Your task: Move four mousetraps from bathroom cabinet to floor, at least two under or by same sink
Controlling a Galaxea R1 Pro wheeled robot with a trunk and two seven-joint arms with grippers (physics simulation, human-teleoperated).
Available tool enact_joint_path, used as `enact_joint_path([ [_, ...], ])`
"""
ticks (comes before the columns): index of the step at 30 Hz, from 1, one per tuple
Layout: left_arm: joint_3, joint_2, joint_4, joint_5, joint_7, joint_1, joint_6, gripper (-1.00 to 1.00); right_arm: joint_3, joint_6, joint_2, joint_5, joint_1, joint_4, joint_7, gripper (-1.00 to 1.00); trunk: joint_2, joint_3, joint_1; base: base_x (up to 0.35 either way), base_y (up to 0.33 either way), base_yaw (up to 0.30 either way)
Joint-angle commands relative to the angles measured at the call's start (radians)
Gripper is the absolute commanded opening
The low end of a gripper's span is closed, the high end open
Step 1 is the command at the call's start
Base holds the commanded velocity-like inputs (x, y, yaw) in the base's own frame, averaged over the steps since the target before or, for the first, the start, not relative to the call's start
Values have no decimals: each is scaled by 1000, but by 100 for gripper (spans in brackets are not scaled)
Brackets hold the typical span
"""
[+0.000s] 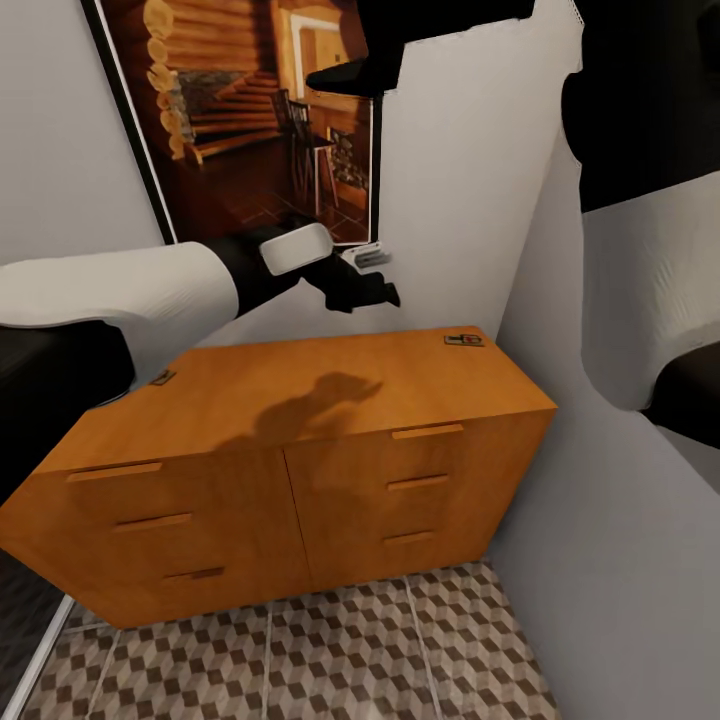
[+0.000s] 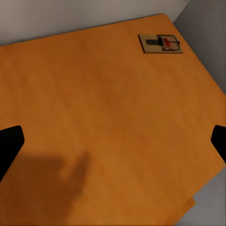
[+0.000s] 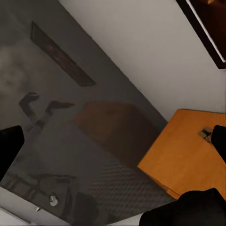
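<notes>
Left gripper (image 1: 385,295) above the cabinet (image 1: 300,400) top, jaws spread wide and empty, one mousetrap (image 2: 160,44) flat at the far right corner, another (image 1: 162,377) at the left edge, right gripper's fingers (image 3: 9,146) apart — holding nothing, tiled bathroom floor (image 1: 330,650) below.

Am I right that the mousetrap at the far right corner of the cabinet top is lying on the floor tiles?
Not quite: that mousetrap lies on the cabinet top, near its far right corner, not on the floor tiles. The head view shows it.

Left arm (image 1: 120,290) extended forward, left gripper (image 1: 385,295) jaws spread wide; right arm (image 1: 640,300) raised at side
</notes>
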Motion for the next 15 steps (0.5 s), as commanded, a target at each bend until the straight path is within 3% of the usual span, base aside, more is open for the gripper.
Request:
enact_joint_path([
  [1, -3, 0, 5, 11, 8, -2, 0, 100, -1, 2, 3, -3, -8, 4, -10, 100, 0, -1, 0, 0, 0, 0],
  [10, -1, -1, 39, 11, 8, -3, -2, 100, -2, -5, 38, 70, -62, 16, -7, 100, 0, -1, 0, 0, 0, 0],
  [15, -1, 0, 40, 11, 8, -3, -4, 100, -1, -10, 65, 90, -84, 18, -6, 100, 0, -1, 0, 0, 0, 0],
])
